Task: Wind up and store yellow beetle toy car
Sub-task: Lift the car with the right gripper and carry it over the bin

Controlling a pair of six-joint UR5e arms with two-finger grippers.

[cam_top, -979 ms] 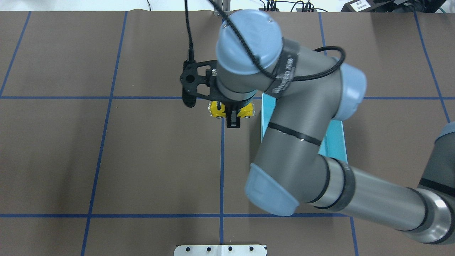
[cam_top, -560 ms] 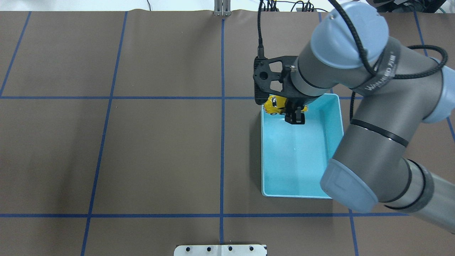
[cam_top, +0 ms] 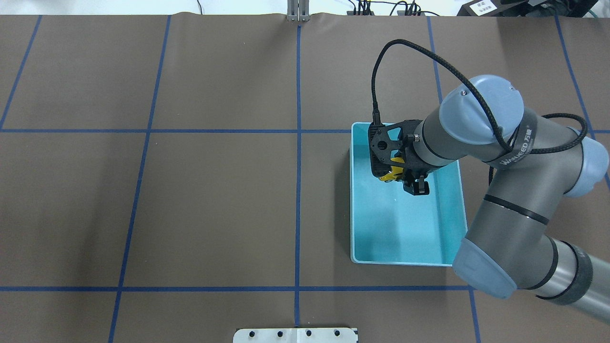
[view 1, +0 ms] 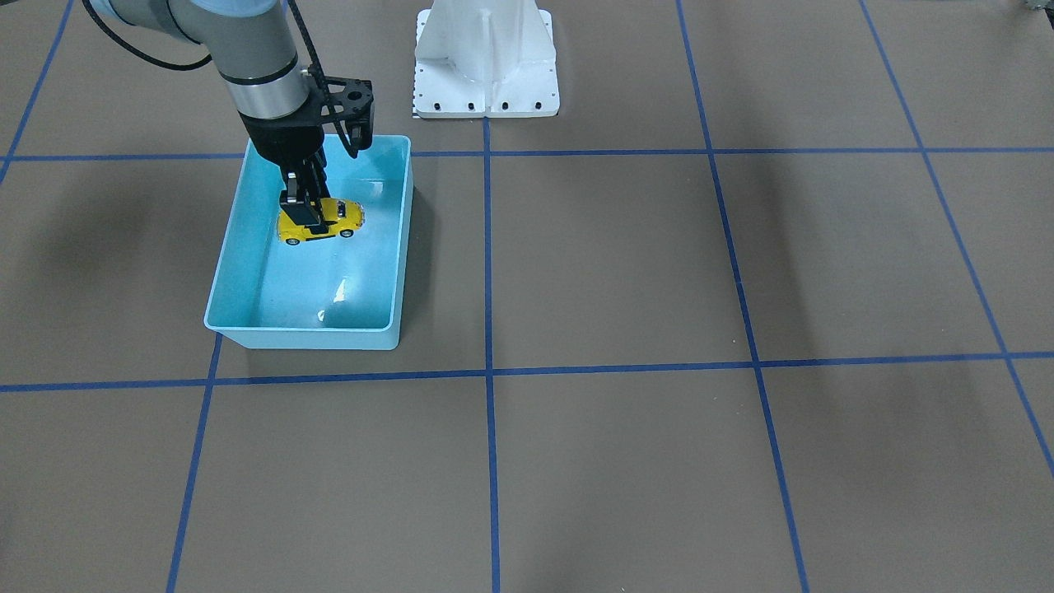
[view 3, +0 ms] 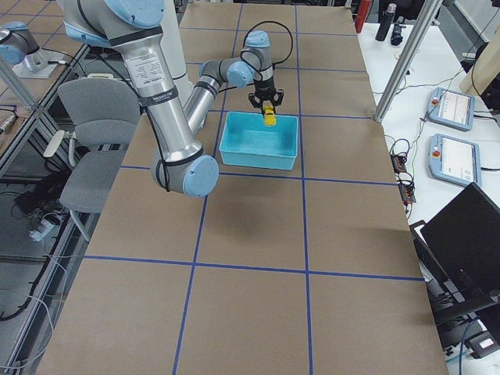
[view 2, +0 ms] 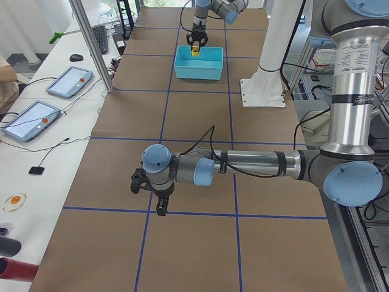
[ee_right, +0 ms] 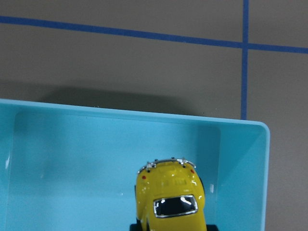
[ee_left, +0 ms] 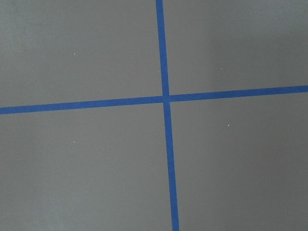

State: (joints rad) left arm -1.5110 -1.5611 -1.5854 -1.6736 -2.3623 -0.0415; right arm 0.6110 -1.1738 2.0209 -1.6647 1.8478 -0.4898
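My right gripper [view 1: 300,212] clamps the yellow beetle toy car [view 1: 329,219] across its middle. The car hangs directly beneath the fingers, over the interior of the turquoise bin [view 1: 306,338] on the table's right half. Car long axis: roughly parallel to the table's near edge, across the bin's short width. My left gripper [view 2: 160,208] stands well apart, leftward; I cannot tell its finger state.

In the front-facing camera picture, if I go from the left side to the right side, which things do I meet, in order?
Left wall of the turquoise bin → yellow beetle toy car, gripped by the right gripper → the bin's right wall → white robot base.
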